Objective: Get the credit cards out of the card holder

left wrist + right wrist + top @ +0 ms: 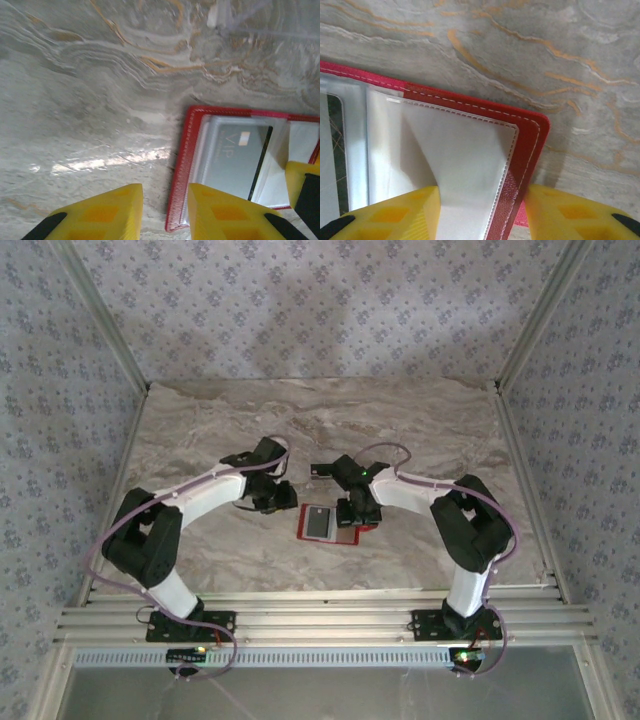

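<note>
"VIP" credit card [235,155] sits pocketed in the card holder [182,165], left gripper [164,194] narrowly parted, right gripper [482,192] wide astride its corner.

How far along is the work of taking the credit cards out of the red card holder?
Done: the card holder lies open on the table. In hand: the left gripper hovers just off its left edge, the right gripper straddles its right edge, jaws apart. Left to do: a credit card marked VIP sits in its clear pocket, not yet pulled out.
</note>
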You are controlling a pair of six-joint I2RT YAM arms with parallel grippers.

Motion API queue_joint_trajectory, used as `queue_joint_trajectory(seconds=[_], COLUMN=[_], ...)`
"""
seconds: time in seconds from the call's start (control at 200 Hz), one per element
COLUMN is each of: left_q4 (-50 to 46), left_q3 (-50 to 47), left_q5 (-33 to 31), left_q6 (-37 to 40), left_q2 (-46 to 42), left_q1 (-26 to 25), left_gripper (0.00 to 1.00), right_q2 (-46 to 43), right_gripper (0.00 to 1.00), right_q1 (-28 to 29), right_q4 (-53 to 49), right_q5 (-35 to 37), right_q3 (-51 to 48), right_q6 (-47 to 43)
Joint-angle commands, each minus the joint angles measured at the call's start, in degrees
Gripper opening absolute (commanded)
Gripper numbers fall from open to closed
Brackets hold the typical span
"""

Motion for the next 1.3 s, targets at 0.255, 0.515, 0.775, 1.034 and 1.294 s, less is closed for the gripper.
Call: queue_joint_trajectory(seconds=[0.255,0.515,0.775,1.034,1.294], left_q4=[-1.6,-1.8,-0.6,0.0,0.3], left_q3=[3.5,4.9,4.3,3.0,1.7], left_q5=[-0.5,0.2,0.9,0.9,0.7], left_q6=[-1.2,-0.6,-0.4,-0.6,-0.8], left_q2=[3.4,6.4,8.6,9.4,9.0], left_q1=[-3.9,-5.4,-5.5,-5.5,-5.5], left_gripper=[0.28,0.25,0.21,0.19,0.19], right_q2=[-5.4,-7.5,-6.0,-3.6,-0.8], right_gripper=[0.5,0.5,0.48,0.46,0.45], right_q1=[0.3,0.1,-1.0,-1.2,-1.2], right_q4=[-4.4,-0.5,10.4,15.7,19.0], right_q5=[4.1,-3.9,-14.2,-18.8,-21.6], right_q3=[2.1,2.1,-0.2,-1.7,-2.2], right_q6=[0.1,0.8,5.4,8.0,9.8])
